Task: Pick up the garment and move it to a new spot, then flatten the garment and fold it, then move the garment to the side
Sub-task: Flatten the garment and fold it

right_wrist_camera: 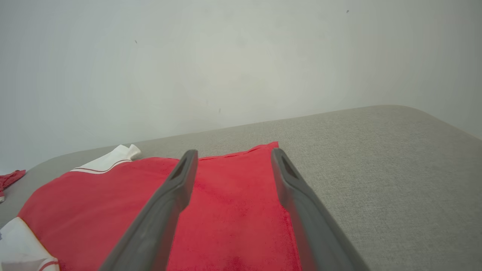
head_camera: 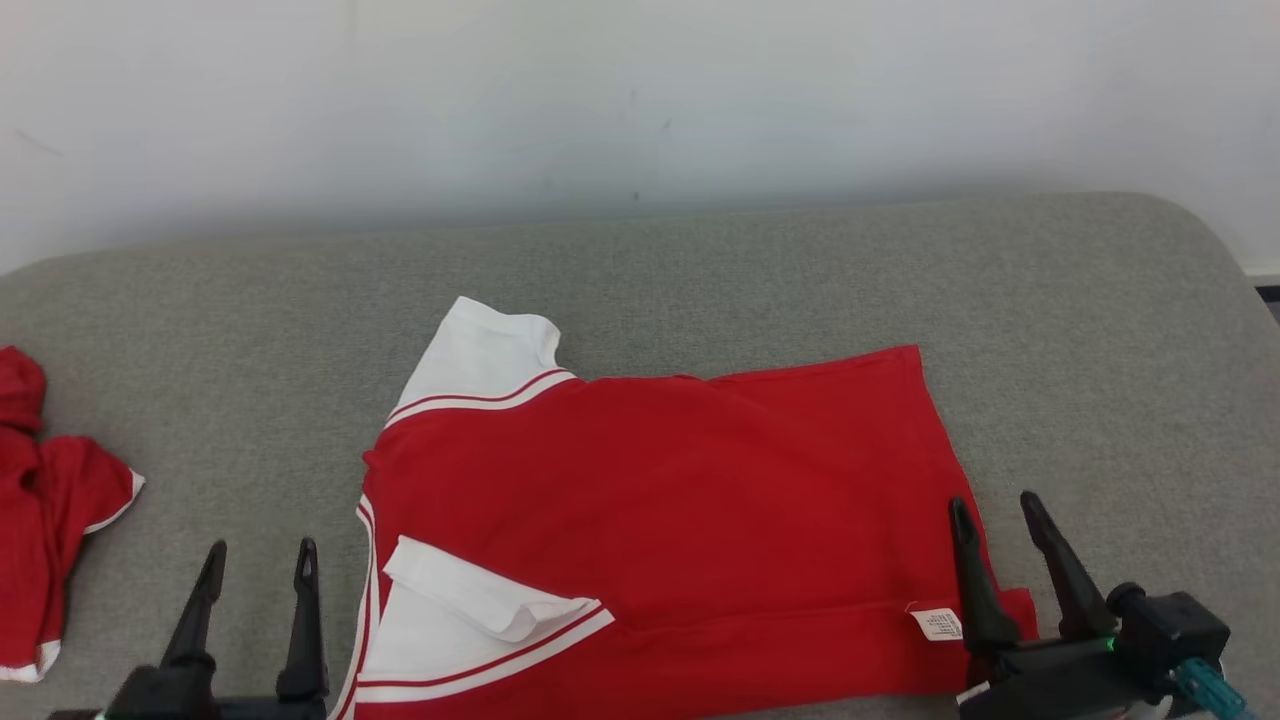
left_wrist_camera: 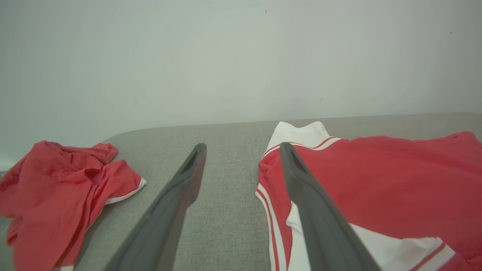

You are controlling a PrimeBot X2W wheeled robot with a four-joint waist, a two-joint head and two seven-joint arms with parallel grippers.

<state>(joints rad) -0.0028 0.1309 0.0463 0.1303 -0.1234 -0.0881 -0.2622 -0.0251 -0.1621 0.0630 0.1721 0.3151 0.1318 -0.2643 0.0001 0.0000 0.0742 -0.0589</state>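
You are looking at the red garment (head_camera: 660, 500) lying flat mid-way across the grey cushion (head_camera: 800, 280), its long axis running side to side, its two white sleeves (head_camera: 480, 360) at the end on the robot's left and its hem to the right. Bare cushion is lying open behind it up to the wall (head_camera: 640, 100) and past its right edge. A second, crumpled red garment (head_camera: 45, 520) is sitting at the far left edge. The left gripper (head_camera: 262, 555) is hanging just beside the sleeve end, the right gripper (head_camera: 995, 503) over the hem corner, both spread wide and holding nothing.
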